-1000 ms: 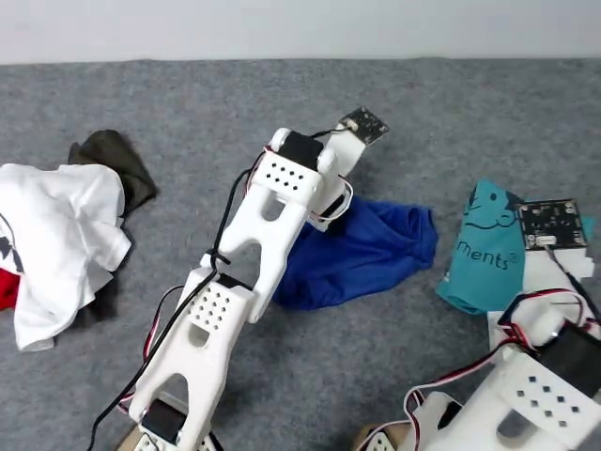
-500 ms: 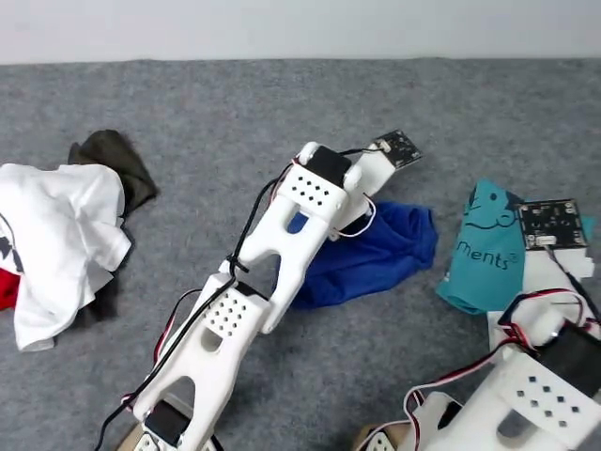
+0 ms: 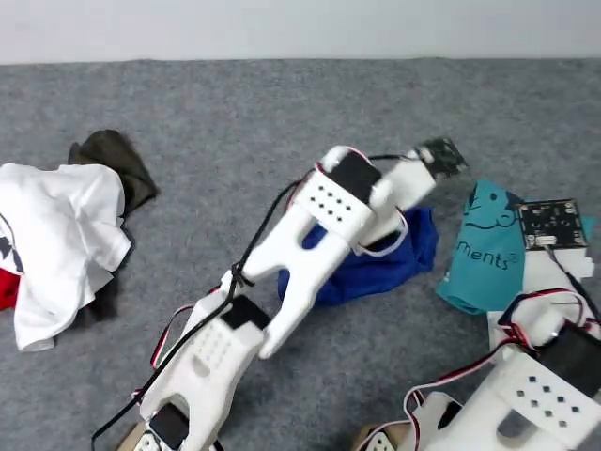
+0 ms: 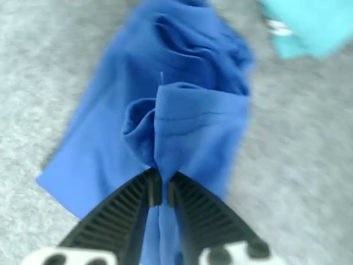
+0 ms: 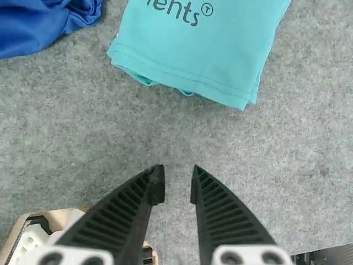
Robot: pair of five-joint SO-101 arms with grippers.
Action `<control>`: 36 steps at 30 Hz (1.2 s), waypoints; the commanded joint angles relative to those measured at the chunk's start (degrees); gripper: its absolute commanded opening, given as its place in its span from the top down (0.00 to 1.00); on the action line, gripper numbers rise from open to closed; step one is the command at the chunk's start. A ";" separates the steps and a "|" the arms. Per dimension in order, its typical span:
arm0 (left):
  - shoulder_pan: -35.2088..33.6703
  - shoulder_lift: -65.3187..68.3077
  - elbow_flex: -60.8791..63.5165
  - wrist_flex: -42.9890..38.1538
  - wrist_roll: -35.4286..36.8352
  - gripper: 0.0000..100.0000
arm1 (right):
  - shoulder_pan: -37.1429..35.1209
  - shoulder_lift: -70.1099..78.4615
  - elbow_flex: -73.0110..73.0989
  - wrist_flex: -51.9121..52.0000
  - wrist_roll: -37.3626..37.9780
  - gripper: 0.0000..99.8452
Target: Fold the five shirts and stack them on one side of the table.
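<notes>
Blue shirt (image 4: 187, 127) pinched tight in left jaws | right jaws slightly parted above grey table (image 5: 83, 127)

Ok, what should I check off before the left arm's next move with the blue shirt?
1. Left gripper shut on the crumpled blue fabric shirt: ok.
2. Blue shirt lying flat for folding: not ok, bunched.
3. Blue shirt apart from the folded teal printed shirt: ok, narrow gap.
4. Right gripper open, holding nothing, above the grey felt table: ok.
5. How many layers the left gripper pinches: cannot tell.
</notes>
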 commanded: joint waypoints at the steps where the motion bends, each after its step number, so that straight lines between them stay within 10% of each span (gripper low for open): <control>1: 4.13 -9.14 7.16 1.41 -0.53 1.00 | 0.31 -0.22 -0.18 -0.66 0.00 0.91; 12: 14.86 -5.27 16.92 -0.62 6.07 0.88 | 0.31 -0.22 -0.09 -0.75 -0.09 0.91; 26: 0.26 -15.74 16.92 -0.62 9.23 0.80 | 0.31 -0.22 -0.09 -0.75 -0.09 0.91; 36: -10.02 -22.95 17.45 1.67 9.23 1.00 | -5.14 -0.04 -0.09 -0.57 -0.53 0.91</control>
